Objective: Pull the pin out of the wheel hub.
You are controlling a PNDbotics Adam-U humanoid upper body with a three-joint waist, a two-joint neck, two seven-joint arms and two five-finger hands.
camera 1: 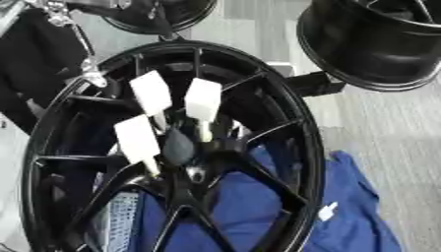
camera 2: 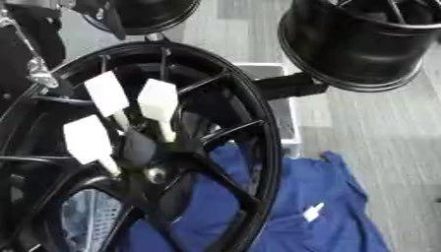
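Pins: three white-headed pins (camera 1: 203, 100) are seated around the centre of the wheel hub (camera 1: 297, 128), just to the right of and below the left hand.
Pin axis: each long axis is tilted slightly off vertical, with the blocky white head up and the thin stem down in the hub.
Left hand (camera 1: 89, 74): it is seen at the rim's upper left, with the arm entering from the upper-left corner; its grasp cannot be told.
Surroundings: a blue cloth (camera 1: 353, 216) is spread under the hub, and a second wheel (camera 2: 362, 44) is set far right of the hand.
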